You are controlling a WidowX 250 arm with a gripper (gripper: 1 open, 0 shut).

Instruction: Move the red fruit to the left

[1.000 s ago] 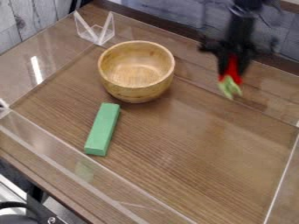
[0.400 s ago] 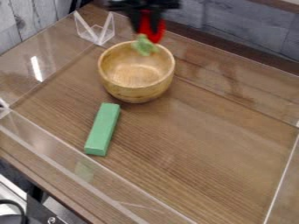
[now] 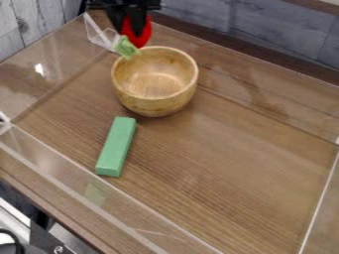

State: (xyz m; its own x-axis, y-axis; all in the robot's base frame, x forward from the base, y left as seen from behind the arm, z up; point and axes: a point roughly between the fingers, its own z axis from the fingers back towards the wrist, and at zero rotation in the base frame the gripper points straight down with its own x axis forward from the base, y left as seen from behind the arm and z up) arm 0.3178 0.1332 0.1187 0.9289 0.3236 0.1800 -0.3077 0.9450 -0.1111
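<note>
Presently the gripper (image 3: 133, 18), blurred and cut off by the top edge, holds the red fruit (image 3: 134, 30), green end down, over the rear-left rim of the wooden bowl (image 3: 155, 81). Fingertips indistinct. Clear angular object (image 3: 102, 33) beside it: outline hard to make out.

The jaws (image 3: 130, 28) have travelled from the camera view's right side, past the point above the wooden bowl (image 3: 155, 79), to the bowl's upper-left edge. The red fruit (image 3: 134, 36) has gone along with them and now appears beside the clear wire-like object (image 3: 99, 32), whose outline it and its green leafy end partly overlap.
</note>
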